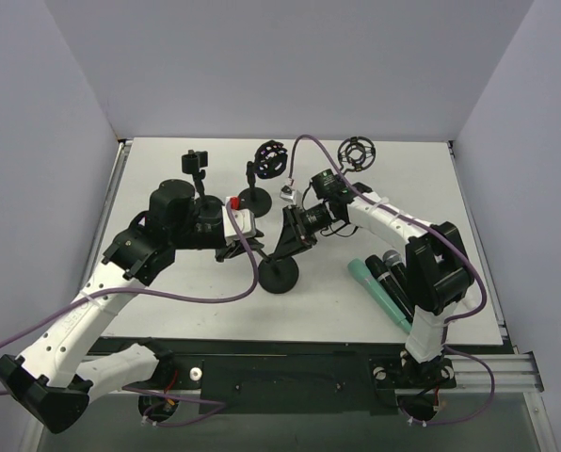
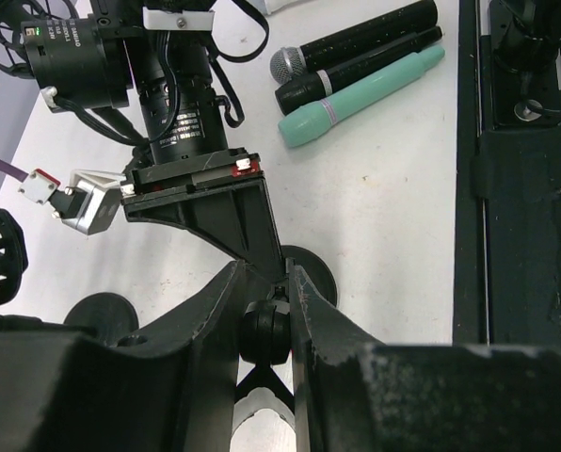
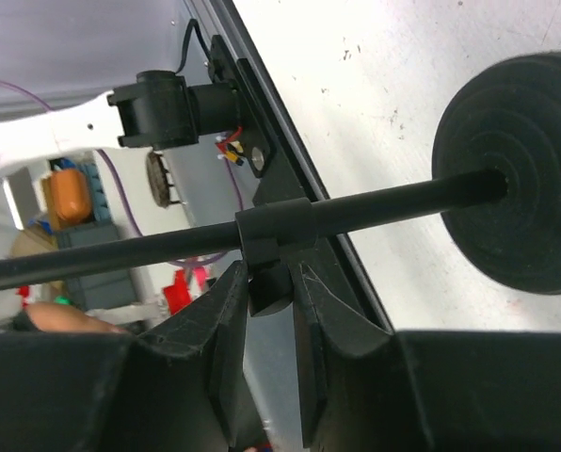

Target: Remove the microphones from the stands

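Note:
A black microphone stand with a round base (image 1: 280,276) stands mid-table. My left gripper (image 1: 260,247) is shut on a black knob (image 2: 264,331) on the stand, at the top of the pole. My right gripper (image 1: 295,234) is shut on the knob (image 3: 273,282) of a clamp (image 3: 276,231) on the stand's pole; the base shows at the right of that view (image 3: 511,179). Four microphones lie on the table to the right: a black one with a silver grille (image 2: 356,40), a black one, a teal one and a white one. I see no microphone in the held stand.
At the back stand a second stand with a shock mount (image 1: 270,160), a phone holder (image 1: 198,162) and another shock mount (image 1: 357,152). The right arm's body (image 1: 436,264) is beside the lying microphones. A black rail (image 1: 290,377) runs along the near table edge.

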Robot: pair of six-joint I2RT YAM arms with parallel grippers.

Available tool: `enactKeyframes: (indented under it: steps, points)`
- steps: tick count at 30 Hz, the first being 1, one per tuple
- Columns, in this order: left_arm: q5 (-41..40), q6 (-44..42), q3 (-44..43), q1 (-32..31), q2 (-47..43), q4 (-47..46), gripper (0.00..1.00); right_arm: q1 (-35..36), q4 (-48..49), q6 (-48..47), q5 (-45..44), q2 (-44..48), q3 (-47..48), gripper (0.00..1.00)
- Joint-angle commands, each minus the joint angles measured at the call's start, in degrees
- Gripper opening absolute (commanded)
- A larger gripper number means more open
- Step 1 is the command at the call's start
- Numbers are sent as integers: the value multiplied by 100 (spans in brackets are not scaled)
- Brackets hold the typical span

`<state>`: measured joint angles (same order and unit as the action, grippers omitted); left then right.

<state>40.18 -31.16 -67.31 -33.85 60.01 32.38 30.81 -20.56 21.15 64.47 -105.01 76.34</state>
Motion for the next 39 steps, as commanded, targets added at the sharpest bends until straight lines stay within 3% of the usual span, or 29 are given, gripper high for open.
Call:
enactKeyframes:
  steps: [1, 7, 11, 15, 16, 19, 21, 24, 27, 30, 32, 33, 35, 39]
  points:
    - [-362, 127, -291, 220, 107, -285, 0, 13, -924, -1611, -56, 454, 277, 0]
    - [-432, 706, -371, 405, 169, -373, 0, 329, -73, -3361, -1234, 1165, -231, 0]
    - [-546, 1233, -344, 440, 160, -548, 0, 636, 1876, -4135, -2244, 1946, -1470, 0]
    - [-599, 1498, -335, 466, 134, -566, 0, 952, 4509, -5705, -2974, 2582, -2842, 0]
    - [-599, 1516, -344, 467, 143, -549, 0, 1006, 4795, -6083, -3019, 2669, -3200, 0]
    - [-599, 1604, -449, 484, 221, -514, 0, 1225, 5935, -8442, -2836, 2723, -3817, 0]
    - [-582, 1630, -485, 484, 265, -531, 0, 1278, 7214, -8863, -2773, 2522, -4196, 0]
    - [-547, 1630, -494, 484, 310, -557, 0, 1358, 8066, -9215, -2720, 2240, -4477, 0]
    - [-556, 1630, -511, 475, 327, -636, 0, 1358, 7824, -9584, -2702, 2414, -4627, 2]
    - [-591, 1630, -529, 484, 336, -680, 0, 1262, 6454, -9919, -2738, 3115, -4602, 34]
    - [-582, 1639, -520, 484, 336, -716, 0, 1122, 4430, -9894, -2685, 3642, -4330, 45]
    - [-573, 1630, -520, 484, 327, -724, 0, 1042, 4037, -9823, -2659, 3933, -4137, 46]
    - [-556, 1613, -494, 493, 301, -707, 0, 857, 3288, -9385, -2667, 4285, -3961, 48]
    - [-512, 1578, -450, 511, 283, -716, 0, 637, 2138, -7209, -3159, 4403, -3156, 54]
